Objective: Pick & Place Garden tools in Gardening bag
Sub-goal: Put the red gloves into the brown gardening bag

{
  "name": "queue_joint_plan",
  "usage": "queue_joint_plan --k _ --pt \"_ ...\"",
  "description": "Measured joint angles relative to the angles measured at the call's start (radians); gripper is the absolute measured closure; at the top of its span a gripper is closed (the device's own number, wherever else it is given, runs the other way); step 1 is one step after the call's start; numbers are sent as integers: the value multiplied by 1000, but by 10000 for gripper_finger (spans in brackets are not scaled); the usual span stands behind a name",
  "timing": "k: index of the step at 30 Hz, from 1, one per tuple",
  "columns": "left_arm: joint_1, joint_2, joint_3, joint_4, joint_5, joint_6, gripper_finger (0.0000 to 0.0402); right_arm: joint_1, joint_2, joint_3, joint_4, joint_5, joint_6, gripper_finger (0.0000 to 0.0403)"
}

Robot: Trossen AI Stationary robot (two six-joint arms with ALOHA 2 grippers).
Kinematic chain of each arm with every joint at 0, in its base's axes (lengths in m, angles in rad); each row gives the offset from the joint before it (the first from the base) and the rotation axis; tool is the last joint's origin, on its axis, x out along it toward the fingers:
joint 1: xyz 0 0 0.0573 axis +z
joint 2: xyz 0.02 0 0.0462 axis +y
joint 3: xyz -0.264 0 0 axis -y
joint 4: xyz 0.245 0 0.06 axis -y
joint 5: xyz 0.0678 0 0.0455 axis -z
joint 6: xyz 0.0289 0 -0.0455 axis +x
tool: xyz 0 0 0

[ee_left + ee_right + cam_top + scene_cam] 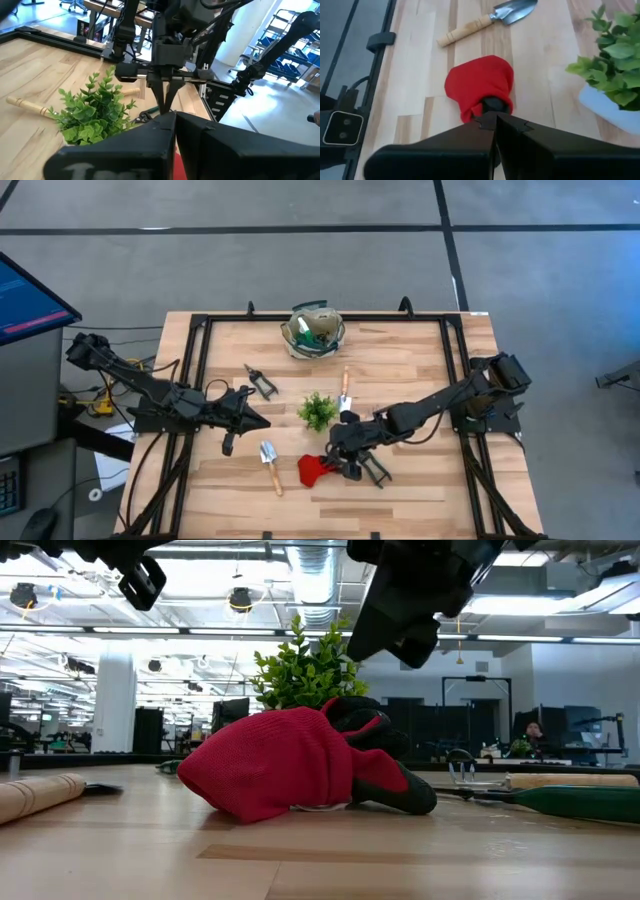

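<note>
The red gloves [316,468] lie bunched on the table's near half, just in front of my right gripper [347,452], whose fingers are pressed together and hold nothing. From the right wrist view the bundle [480,85] sits straight ahead of my fingertips, its dark cuff end toward me, so I judge this arm is the one to take it. My left gripper [247,418] waits farther off, also clenched and empty. A trowel [270,463] lies beside the gloves, the plant [317,410] stands just behind them, and a green-handled tool [575,802] rests alongside. The bag [313,331] is at the table's far edge, past the plant, which stands in the straight path.
</note>
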Motion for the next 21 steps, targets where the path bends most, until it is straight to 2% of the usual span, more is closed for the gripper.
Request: queue_joint_plan --k 6,9,21 --pt "0 0 0 0 0 0 400 1 -8 0 1 1 -1 402" --pt "0 0 0 0 0 0 400 0 -5 0 4 1 -1 390" --pt "0 0 0 0 0 0 400 2 -1 0 1 2 -1 233"
